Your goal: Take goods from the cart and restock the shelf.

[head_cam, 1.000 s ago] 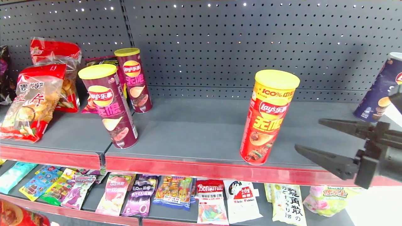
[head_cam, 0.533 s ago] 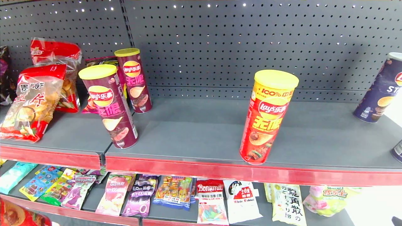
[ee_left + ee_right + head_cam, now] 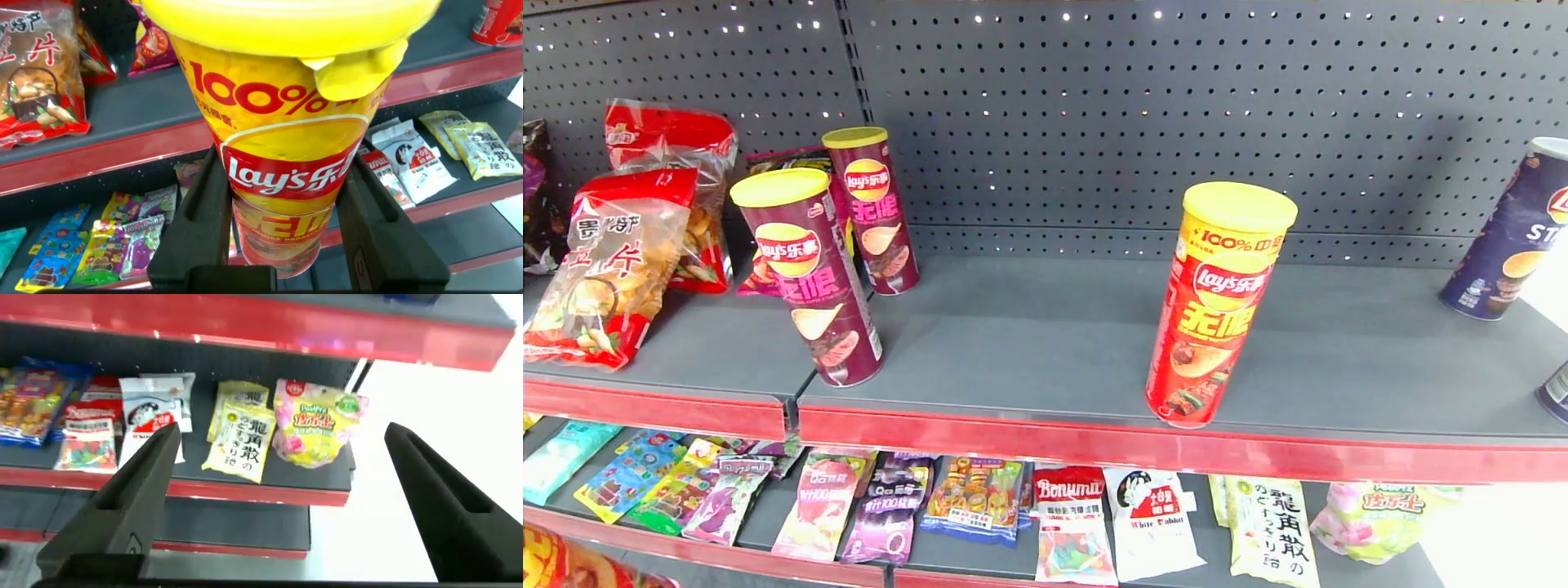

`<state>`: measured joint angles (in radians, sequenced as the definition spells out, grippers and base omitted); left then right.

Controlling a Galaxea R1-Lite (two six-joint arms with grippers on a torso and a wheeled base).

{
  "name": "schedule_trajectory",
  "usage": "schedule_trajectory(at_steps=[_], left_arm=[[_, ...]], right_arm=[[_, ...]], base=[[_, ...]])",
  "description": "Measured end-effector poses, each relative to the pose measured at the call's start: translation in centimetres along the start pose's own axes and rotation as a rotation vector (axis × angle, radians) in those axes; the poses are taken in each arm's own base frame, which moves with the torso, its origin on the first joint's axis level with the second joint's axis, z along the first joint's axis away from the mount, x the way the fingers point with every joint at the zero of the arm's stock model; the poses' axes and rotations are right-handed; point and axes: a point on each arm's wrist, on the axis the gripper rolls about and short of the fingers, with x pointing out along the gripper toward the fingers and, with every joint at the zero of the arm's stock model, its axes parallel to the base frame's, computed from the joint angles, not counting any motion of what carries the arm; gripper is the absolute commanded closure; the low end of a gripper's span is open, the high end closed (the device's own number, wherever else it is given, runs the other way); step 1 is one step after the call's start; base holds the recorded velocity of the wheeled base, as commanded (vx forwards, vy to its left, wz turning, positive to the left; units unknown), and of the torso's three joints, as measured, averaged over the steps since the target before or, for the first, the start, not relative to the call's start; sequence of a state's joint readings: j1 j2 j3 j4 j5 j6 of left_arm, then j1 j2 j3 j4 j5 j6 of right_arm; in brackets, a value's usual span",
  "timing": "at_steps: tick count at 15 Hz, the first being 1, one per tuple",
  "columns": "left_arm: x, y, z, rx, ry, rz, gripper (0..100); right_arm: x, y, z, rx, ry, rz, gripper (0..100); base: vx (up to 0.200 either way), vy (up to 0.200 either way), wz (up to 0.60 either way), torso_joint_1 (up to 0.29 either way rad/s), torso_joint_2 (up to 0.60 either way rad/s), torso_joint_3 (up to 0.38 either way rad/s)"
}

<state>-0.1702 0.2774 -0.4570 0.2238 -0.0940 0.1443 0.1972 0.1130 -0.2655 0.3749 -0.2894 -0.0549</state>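
The top shelf [image 3: 1054, 343] has bare grey board across the frame's middle, between purple cans [image 3: 805, 278] at left and a red can [image 3: 1217, 302] right of centre. My left claw [image 3: 282, 204] grips a yellow chip can [image 3: 286, 106] low on its body, centre frame, out in front of the shelves. I judge it light, stiff, slick and easily dented: squeeze gently at mid-tube. My right claw [image 3: 282, 433] gapes empty.

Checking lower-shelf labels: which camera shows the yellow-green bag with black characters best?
Right wrist view: the yellow-green bag shows whole and close. Head view crops its bottom edge at the frame. Left wrist view shows it small and far off, beyond the held can.
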Motion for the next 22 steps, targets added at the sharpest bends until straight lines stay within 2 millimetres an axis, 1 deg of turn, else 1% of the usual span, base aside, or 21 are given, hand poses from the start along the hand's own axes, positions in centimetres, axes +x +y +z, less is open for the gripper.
schedule_trajectory(at_steps=[1, 2, 5, 6, 7, 8, 9, 11, 14, 16, 19, 22], left_arm=[[0.0, 0.0, 0.0, 0.000, -0.002, 0.002, 100], [-0.1, 0.0, 0.0, 0.000, -0.004, 0.003, 100], [-0.3, 0.0, 0.1, 0.001, -0.017, 0.011, 100], [-0.3, 0.0, 0.1, 0.002, -0.018, 0.013, 100], [-0.4, 0.0, 0.0, -0.001, -0.020, 0.012, 100], [-0.3, -0.1, -0.1, -0.005, -0.018, 0.006, 100], [-0.4, -0.1, -0.2, -0.010, -0.020, 0.003, 100], [-0.5, -0.1, -0.2, -0.039, -0.028, -0.009, 100], [-0.7, -0.1, 0.1, -0.073, -0.046, -0.018, 100], [-0.7, -0.1, 0.1, -0.074, -0.043, -0.019, 100], [-0.6, -0.1, -0.2, -0.075, -0.033, -0.022, 100], [-0.6, -0.1, -0.1, -0.074, -0.038, -0.023, 100]], right_arm=[[0.5, 0.1, -0.3, 0.014, -0.030, -0.052, 0], [0.9, 0.3, -0.8, 0.017, -0.001, -0.125, 0], [1.2, 0.8, -1.0, 0.032, 0.058, -0.284, 0], [1.1, 1.0, -1.2, 0.039, 0.049, -0.270, 0], [1.0, 1.1, -1.4, 0.049, 0.026, -0.213, 0], [0.9, 1.4, -1.6, 0.066, -0.015, -0.079, 0], [0.8, 1.6, -1.8, 0.077, -0.053, 0.017, 0], [0.6, 1.5, -2.0, 0.075, -0.090, 0.025, 0], [1.1, 1.5, -1.7, 0.063, -0.248, 0.020, 0], [1.4, 1.6, -2.2, 0.061, -0.244, 0.034, 0], [1.5, 1.8, -2.5, 0.065, -0.238, 0.117, 0], [1.6, 1.8, -2.6, 0.172, -0.230, 0.094, 0]], base=[[0.000, 0.000, 0.00, 0.000, 0.00, 0.000], [0.000, 0.000, 0.00, 0.000, 0.00, 0.000], [0.000, 0.000, 0.00, 0.000, 0.00, 0.000], [0.000, 0.000, 0.00, 0.000, 0.00, 0.000], [0.000, 0.000, 0.00, 0.000, 0.00, 0.000], [0.000, 0.000, 0.00, 0.000, 0.00, 0.000], [0.000, 0.000, 0.00, 0.000, 0.00, 0.000], [0.000, 0.000, 0.00, 0.000, 0.00, 0.000], [0.000, 0.000, 0.00, 0.000, 0.00, 0.000], [0.000, 0.000, 0.00, 0.000, 0.00, 0.000], [0.000, 0.000, 0.00, 0.000, 0.00, 0.000], [0.000, 0.000, 0.00, 0.000, 0.00, 0.000]])
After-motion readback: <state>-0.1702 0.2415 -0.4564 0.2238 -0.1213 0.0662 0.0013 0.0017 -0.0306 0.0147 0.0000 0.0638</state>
